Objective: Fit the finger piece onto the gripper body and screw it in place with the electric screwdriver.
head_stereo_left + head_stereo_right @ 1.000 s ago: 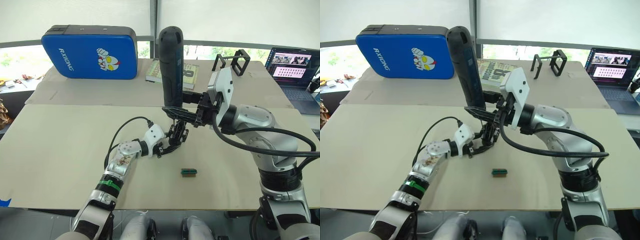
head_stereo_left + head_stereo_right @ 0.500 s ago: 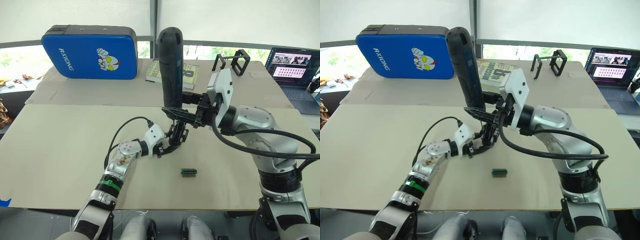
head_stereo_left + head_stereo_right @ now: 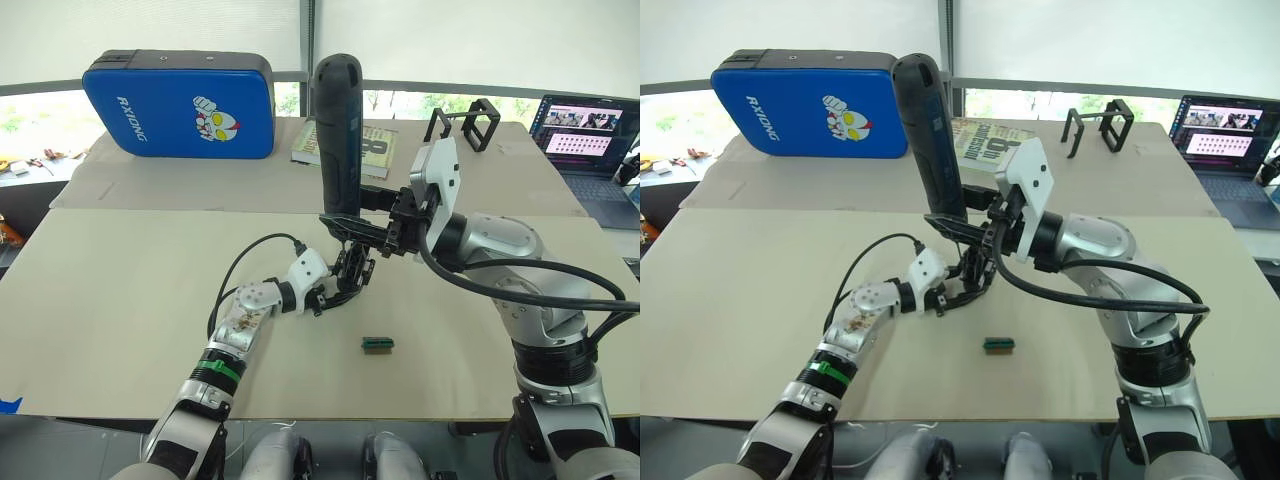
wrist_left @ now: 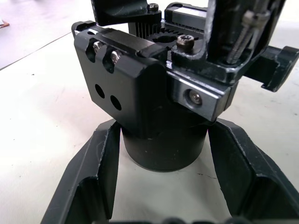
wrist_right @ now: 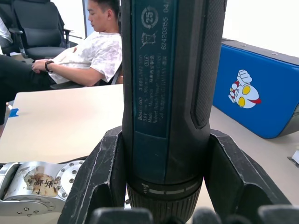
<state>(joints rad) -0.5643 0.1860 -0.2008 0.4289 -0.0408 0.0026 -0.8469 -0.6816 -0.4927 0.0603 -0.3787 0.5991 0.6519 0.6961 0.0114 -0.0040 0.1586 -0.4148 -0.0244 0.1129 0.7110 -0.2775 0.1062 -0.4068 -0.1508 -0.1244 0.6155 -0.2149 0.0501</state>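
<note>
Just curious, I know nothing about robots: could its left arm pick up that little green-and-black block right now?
Probably not yet. The left gripper is shut on the gripper body, so it is busy. The green-and-black block lies close by on the table with nothing between.

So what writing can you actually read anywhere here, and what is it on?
"RXIONG": white letters on the blue case, beside a cartoon hero picture.
"Bosch GO" and "25" in a circle: printed on the electric screwdriver held upright in the right hand; most of the rest is too small to read.
Book cover: large print, partly hidden, unreadable.
Laptop screen: too small.
</note>
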